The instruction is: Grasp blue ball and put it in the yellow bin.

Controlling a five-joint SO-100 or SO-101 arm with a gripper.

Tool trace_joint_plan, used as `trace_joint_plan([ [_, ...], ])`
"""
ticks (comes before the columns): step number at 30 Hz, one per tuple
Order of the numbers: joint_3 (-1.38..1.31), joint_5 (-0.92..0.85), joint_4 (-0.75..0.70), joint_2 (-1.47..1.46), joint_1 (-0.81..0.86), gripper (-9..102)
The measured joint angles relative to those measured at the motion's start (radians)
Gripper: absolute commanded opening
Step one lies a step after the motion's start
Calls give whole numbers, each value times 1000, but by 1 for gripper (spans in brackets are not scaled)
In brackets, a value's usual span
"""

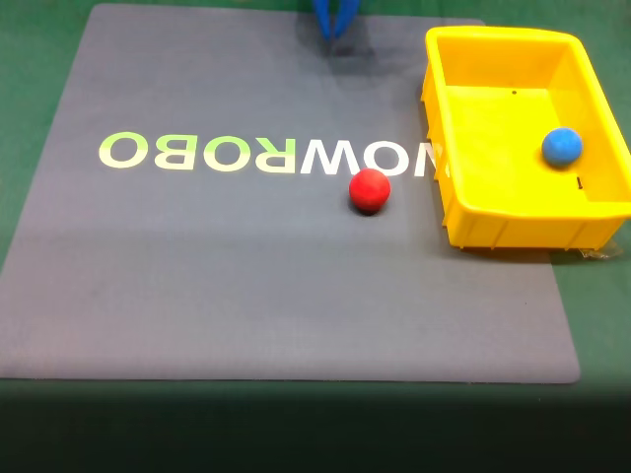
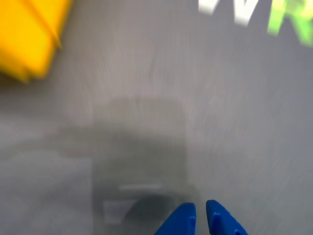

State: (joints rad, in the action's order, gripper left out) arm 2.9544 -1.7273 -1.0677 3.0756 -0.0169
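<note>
In the fixed view the blue ball (image 1: pixel 562 147) lies inside the yellow bin (image 1: pixel 463 212), on its floor near the right-hand wall. The bin stands at the right side of a grey mat (image 1: pixel 276 286), partly overhanging the mat's right edge onto the green surface (image 1: pixel 30 118). A red ball (image 1: pixel 370 190) rests on the mat just left of the bin, apart from its wall, beside the pale lettering (image 1: pixel 266 154) printed across the mat.

The blue gripper (image 1: pixel 333 22) enters at the top edge of the fixed view, above the mat's far border, well apart from both balls and to the left of the bin's far corner. In the wrist view, which is blurred, the gripper (image 2: pixel 200 218) shows at the bottom edge with its two blue fingertips (image 2: pixel 181 223) standing close together, only a narrow gap between them and nothing held. Its shadow (image 2: pixel 142 147) falls on the mat beneath. A corner of the yellow bin (image 2: pixel 27 36) sits at the upper left of that view, and part of the lettering (image 2: pixel 244 10) at the upper right.
</note>
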Motion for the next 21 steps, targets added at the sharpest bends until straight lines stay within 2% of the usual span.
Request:
trace_joint_plan([
  [11,115,-2,-262,236,84,0],
  [21,115,35,-284,238,75,0],
])
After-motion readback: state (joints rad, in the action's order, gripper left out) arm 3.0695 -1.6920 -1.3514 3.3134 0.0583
